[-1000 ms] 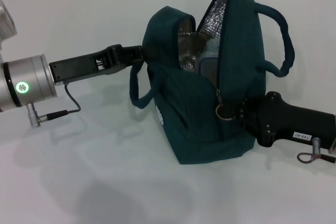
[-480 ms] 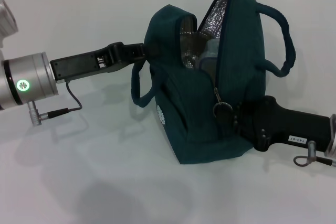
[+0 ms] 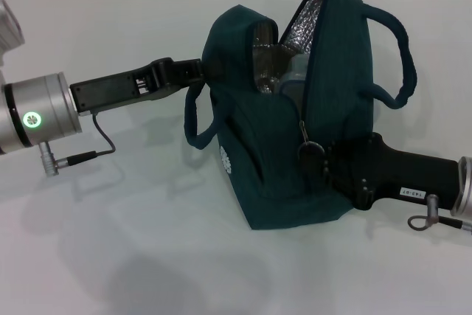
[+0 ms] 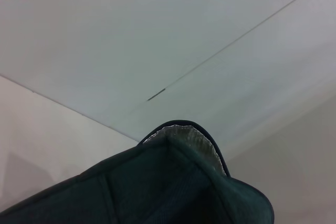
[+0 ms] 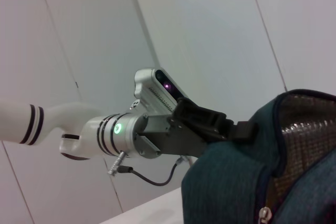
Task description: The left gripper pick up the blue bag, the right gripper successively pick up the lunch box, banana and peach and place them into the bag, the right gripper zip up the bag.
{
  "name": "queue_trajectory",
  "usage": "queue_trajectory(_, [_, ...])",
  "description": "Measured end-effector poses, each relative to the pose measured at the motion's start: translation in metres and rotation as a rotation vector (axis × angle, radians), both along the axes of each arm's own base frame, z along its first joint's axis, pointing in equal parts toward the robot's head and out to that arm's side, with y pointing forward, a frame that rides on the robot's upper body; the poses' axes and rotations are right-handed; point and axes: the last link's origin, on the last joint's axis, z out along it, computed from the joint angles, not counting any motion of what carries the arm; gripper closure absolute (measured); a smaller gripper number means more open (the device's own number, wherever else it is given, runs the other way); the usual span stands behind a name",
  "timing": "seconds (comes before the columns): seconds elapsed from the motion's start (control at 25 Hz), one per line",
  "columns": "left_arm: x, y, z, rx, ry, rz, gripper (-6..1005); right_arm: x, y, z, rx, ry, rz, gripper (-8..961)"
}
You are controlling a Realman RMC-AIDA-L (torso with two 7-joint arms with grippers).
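Right gripper (image 3: 324, 160): nearest, low against the bag's (image 3: 258, 175) front corner, fingertips at the ring pull (image 3: 310, 151); clamped or merely touching, I cannot tell. Likely placed to draw the zip shut.
Bag: upright on the table (image 3: 133, 256), mouth gaping above the right gripper, foil lining (image 3: 306, 20) showing.
Lunch box (image 3: 293, 71): inside, pale edge just visible; banana and peach unseen.
Left gripper (image 3: 203, 70): beyond, at the bag's far rim, probably steadying it; grip hidden.
Right wrist view: shows left arm (image 5: 157, 135) meeting the rim (image 5: 262, 124).
Left wrist view: only the bag's peak (image 4: 184, 135).

Lab-like test space: bare white table (image 3: 110, 256), plain panelled walls (image 5: 210, 24).
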Motion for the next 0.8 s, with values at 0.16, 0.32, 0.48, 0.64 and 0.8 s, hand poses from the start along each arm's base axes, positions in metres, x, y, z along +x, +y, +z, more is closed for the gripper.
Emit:
queue_trajectory(0.16, [-0.001, 0.000, 0.000, 0.000, 0.000, 0.001, 803, 0.002, 0.001, -0.001, 0.007, -0.009, -0.009, 900])
queue_trajectory(0.32, [-0.001, -0.001, 0.000, 0.001, 0.000, 0.001, 800, 0.004, 0.002, 0.001, 0.020, -0.011, -0.019, 931])
queue_trajectory(0.48, [-0.001, -0.001, 0.000, 0.001, 0.000, 0.001, 798, 0.005, 0.002, 0.003, 0.033, 0.002, -0.034, 946])
queue_trajectory(0.64, [0.000, 0.000, 0.000, 0.002, 0.001, -0.007, 796, 0.010, -0.002, 0.008, 0.064, 0.025, -0.045, 946])
queue_trajectory(0.8, [0.006, -0.003, 0.002, 0.006, -0.016, -0.063, 793, 0.006, -0.008, 0.017, 0.106, 0.088, 0.004, 946])
